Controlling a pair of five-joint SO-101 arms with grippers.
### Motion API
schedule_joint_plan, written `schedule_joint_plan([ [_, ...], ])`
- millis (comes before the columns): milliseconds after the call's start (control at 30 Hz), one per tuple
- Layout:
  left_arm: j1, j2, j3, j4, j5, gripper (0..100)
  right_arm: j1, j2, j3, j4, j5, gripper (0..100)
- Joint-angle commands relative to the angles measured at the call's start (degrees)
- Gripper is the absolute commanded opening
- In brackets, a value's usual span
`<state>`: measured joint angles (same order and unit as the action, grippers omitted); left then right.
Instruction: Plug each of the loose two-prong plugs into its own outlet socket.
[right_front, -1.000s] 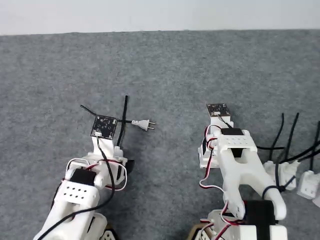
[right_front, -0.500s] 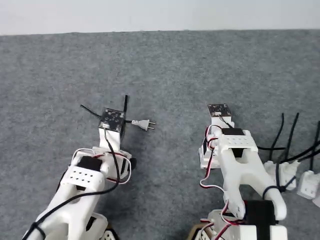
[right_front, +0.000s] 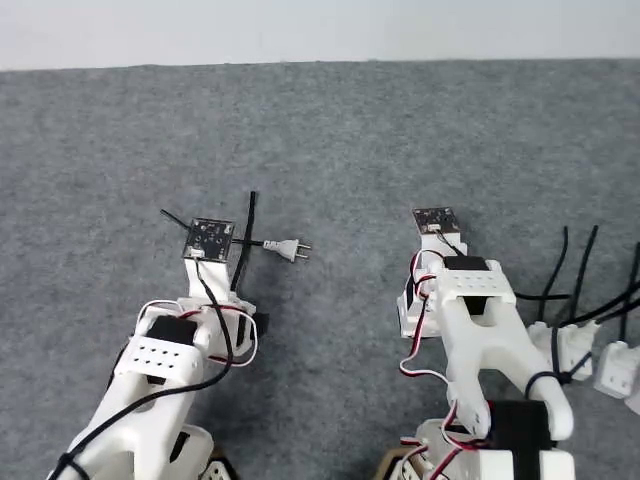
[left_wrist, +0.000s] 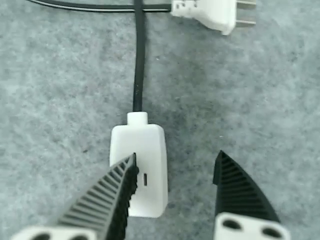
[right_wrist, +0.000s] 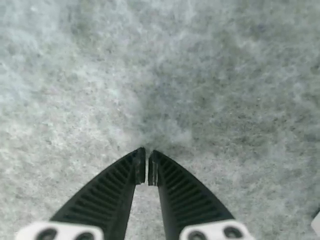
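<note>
A loose white two-prong plug on a thin black cord lies on the grey carpet, just beyond the left arm; the plug also shows in the left wrist view. My left gripper is open and low over a white socket block. One finger overlaps the block's edge and the other stands on bare carpet beside it. A thick black cord runs away from the block. My right gripper is shut on nothing above bare carpet.
Several white socket blocks with black cords lie at the table's right edge, beside the right arm. The thick cord crosses the plug's thin cord. Open carpet stretches across the far half.
The left arm's wrist pushed away and to the right, then swung back a little to the left. The right arm and the plug kept still.
</note>
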<state>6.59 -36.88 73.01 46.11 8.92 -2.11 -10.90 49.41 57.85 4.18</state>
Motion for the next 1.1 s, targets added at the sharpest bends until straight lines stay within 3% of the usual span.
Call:
schedule_joint_plan([
  [0,-1.2,-0.2,0.2,0.6,-1.1,24,0.7,-0.7,-0.3,0.0,0.6,0.9],
  [667,0.1,-0.3,-5.2,0.9,-1.1,24,0.4,-0.7,-0.3,0.0,0.7,0.9],
  [867,0.1,-0.3,-12.9,8.9,-0.7,24,0.5,-0.7,-0.3,0.0,0.7,0.9],
  [1067,0.2,-0.2,-9.7,8.6,-0.7,24,0.6,-0.7,-0.3,0.1,0.8,0.9],
])
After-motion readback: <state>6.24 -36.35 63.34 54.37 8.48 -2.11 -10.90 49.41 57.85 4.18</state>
